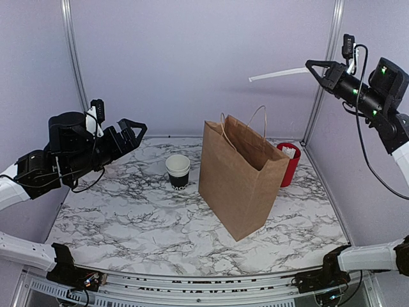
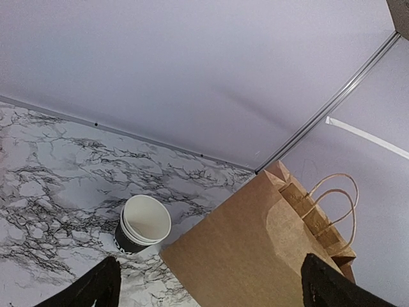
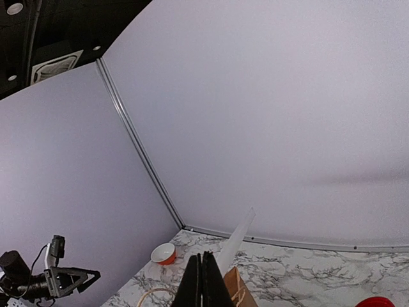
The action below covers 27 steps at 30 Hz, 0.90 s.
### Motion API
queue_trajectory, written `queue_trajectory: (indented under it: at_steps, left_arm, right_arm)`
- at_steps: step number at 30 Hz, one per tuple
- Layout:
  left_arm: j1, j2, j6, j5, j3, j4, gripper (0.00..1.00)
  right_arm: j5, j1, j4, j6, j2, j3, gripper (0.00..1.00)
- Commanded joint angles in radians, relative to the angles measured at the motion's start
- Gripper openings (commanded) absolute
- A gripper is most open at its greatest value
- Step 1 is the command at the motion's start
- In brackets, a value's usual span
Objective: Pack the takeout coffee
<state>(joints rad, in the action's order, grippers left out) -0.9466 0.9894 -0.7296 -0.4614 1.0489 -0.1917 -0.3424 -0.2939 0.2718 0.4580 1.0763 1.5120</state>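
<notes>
Left gripper [image 1: 136, 133] spread wide, empty, up left of the paper bag [image 1: 239, 182] | right gripper [image 1: 310, 64] clamped on white straw [image 1: 278, 74], high right of bag | takeout coffee: lidded cup in no view, maybe inside bag, cannot tell | judged left: straw into bag | lidless cups [image 1: 177, 167] just left of bag, red cylinder [image 1: 291, 167] behind its right side | upright bag handles crowd the mouth

Table [image 1: 128, 217]: white marble, black-grey veining. Bag [image 1: 236, 185]: plain kraft brown. Cup [image 1: 177, 171]: black, white inside, white lettering. Cylinder [image 1: 289, 167]: red. Strip [image 1: 278, 75]: white. Left gripper [image 1: 137, 131], right gripper [image 1: 311, 64]: black. Walls [image 1: 192, 64]: pale lilac.
</notes>
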Motion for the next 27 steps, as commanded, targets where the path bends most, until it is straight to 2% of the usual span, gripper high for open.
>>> queue_trajectory:
  at_steps: [1,14,27]
  left_arm:
    - [0.005,-0.011,-0.002,0.003,-0.012,0.006,0.99]
    - [0.006,0.004,-0.002,0.008,-0.005,0.009,0.99]
    - [0.009,0.025,0.001,0.025,0.004,0.02,0.99]
  right_arm:
    - [-0.147,-0.009,-0.048,0.039,0.024,0.017,0.0]
    - [-0.2,-0.016,0.257,-0.088,0.066,0.117,0.0]
    - [-0.295,-0.017,0.342,-0.11,0.082,0.149,0.0]
